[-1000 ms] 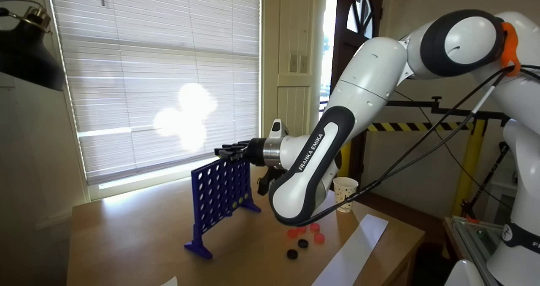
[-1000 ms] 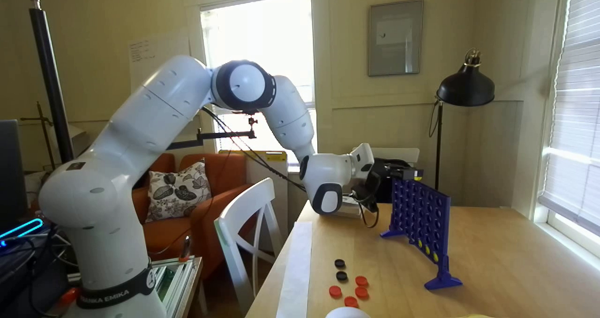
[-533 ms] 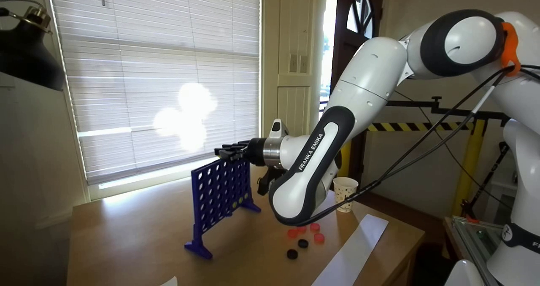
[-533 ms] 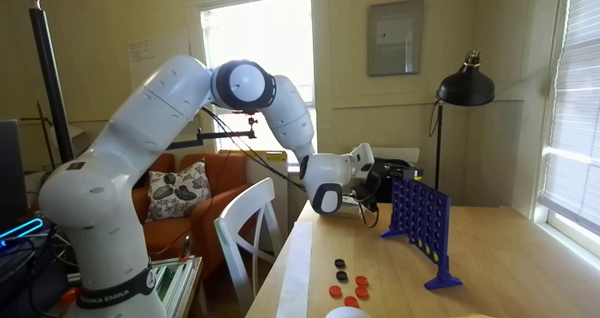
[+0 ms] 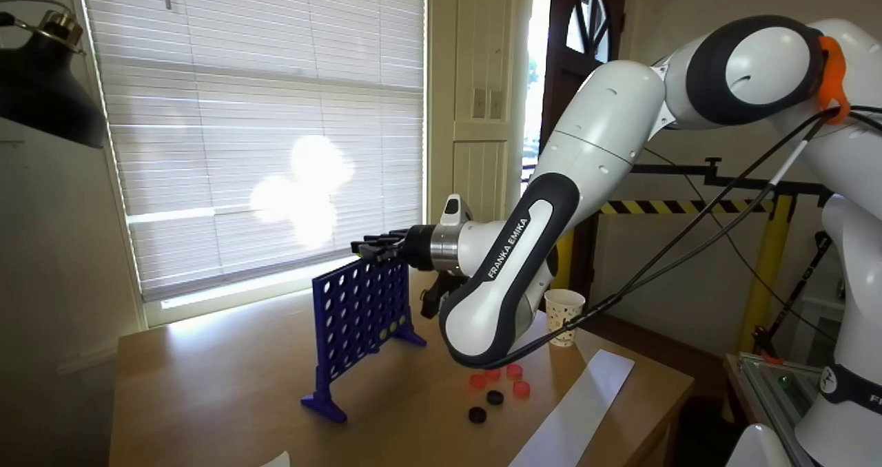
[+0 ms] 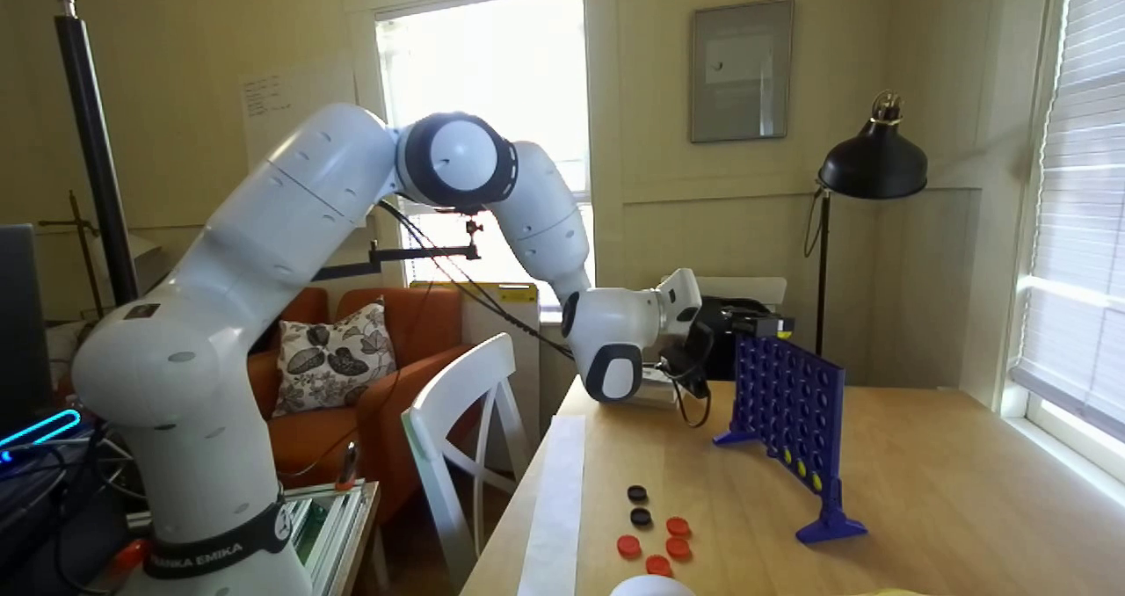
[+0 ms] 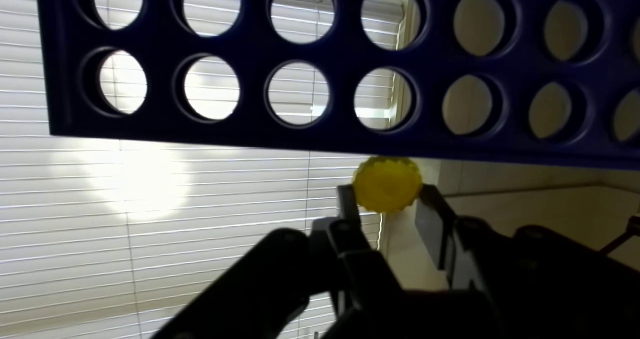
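Grasping the yellow disc (image 7: 387, 184) at the top of the blue rack (image 7: 345, 54), the claw (image 7: 388, 193) should hold it parallel and centred left-to-right over one column before loosening.

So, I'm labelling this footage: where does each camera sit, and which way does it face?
An exterior view: beside the table, facing the blinds; the arm at picture right.
An exterior view: roughly opposite, facing the armchair and lamp; the arm at picture left.
Wrist view: behind the claw, facing the yellow disc and blue rack; only the claw shows.
Both exterior views share arm, blue rack and red discs.
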Robot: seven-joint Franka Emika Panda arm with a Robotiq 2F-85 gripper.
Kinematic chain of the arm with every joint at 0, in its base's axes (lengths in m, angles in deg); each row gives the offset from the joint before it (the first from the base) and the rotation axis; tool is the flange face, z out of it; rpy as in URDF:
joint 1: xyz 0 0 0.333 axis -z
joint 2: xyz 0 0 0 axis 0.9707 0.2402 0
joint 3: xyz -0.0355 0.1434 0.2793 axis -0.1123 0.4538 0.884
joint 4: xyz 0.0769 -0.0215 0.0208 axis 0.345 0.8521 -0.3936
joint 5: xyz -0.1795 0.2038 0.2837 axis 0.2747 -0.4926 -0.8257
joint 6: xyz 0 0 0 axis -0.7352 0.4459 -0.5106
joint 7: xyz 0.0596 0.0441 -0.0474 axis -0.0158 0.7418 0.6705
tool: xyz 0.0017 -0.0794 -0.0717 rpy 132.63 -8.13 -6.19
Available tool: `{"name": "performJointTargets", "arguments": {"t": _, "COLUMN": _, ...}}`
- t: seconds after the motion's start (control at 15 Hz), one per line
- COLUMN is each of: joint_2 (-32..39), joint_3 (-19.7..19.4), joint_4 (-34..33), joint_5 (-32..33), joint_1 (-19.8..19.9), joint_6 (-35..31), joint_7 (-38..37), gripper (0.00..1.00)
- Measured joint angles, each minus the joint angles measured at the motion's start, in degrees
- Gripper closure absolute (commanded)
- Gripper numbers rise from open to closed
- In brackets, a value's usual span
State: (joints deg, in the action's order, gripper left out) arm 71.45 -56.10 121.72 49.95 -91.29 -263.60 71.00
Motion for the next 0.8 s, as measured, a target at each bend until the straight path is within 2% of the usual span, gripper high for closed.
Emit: {"name": "performJointTargets", "arguments": {"t": 0.8, "joint_2": 0.16, "joint_3": -0.18, "joint_4": 0.59, "joint_5": 0.00, "joint_1": 0.29, "joint_6": -0.10, "joint_7": -0.19, "gripper": 0.91}}
